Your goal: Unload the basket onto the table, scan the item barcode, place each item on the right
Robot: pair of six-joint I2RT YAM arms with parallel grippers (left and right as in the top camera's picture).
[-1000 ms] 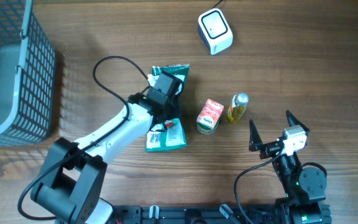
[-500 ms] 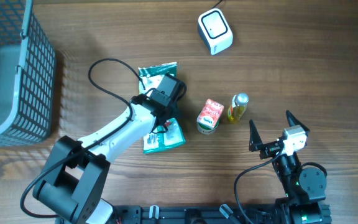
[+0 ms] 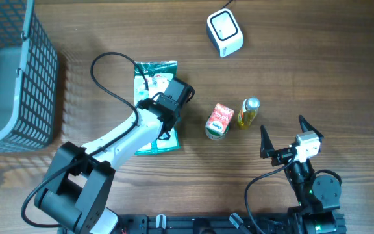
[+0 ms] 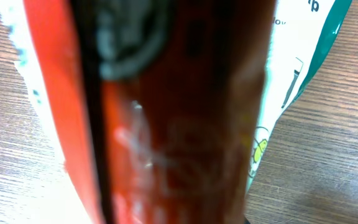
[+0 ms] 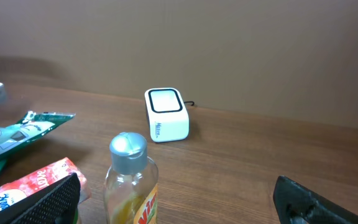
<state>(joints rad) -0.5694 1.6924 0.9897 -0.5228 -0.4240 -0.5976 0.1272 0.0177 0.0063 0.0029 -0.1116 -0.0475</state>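
Holding green packet [image 3: 149, 70] clamped in left fingers [image 3: 165, 89], with right fingers [image 3: 263, 142] spread idle; not yet presented to scanner [image 3: 224, 32], barcode unscanned.

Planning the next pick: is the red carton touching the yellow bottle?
Apart. The overhead view shows bare wood between the red carton and the yellow bottle.

Mock shop checkout: barcode scanner [image 3: 224, 32], wire basket [image 3: 41, 75].

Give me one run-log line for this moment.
left gripper: shut on pouch | right gripper: open, empty | scanner: apart from pouch | carton, bottle: untouched
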